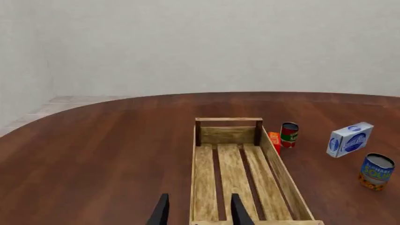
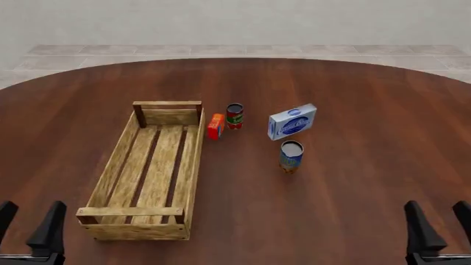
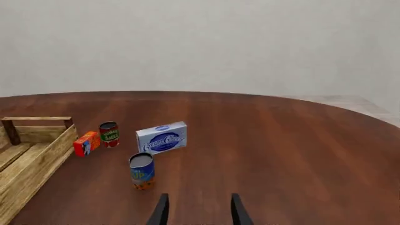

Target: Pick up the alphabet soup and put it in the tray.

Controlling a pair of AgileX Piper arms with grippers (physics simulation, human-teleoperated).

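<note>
At the far left of the front view the left gripper [image 2: 30, 226] waits at the near edge of the bench [image 2: 368, 182], its fingers spread apart and holding nothing. Just beyond it and a little to the right lies the tray [image 2: 110, 165], a long slatted wooden crate running away from the arms, with nothing in it. Beside the tray's far right corner stands a small orange box [image 2: 215, 126], touching or nearly touching the side wall, and next to that a red-and-green can [image 2: 235, 116]. Further right a white-and-blue carton [image 2: 292, 122] sits tilted, and just in front of it the alphabet soup [image 2: 290, 156] stands upright, apart from the tray and clear of its neighbours. At the far right the right gripper [image 2: 438, 223] is parked low, also wide open and empty.

The pick has not begun. The right arm looks the better placed one: it would need to reach forward and left, close around the soup can without knocking the carton behind it, then carry it left over the tray's low side.

The bench is round, dark polished wood; past it are a pale tiled floor and a plain light wall.
</note>
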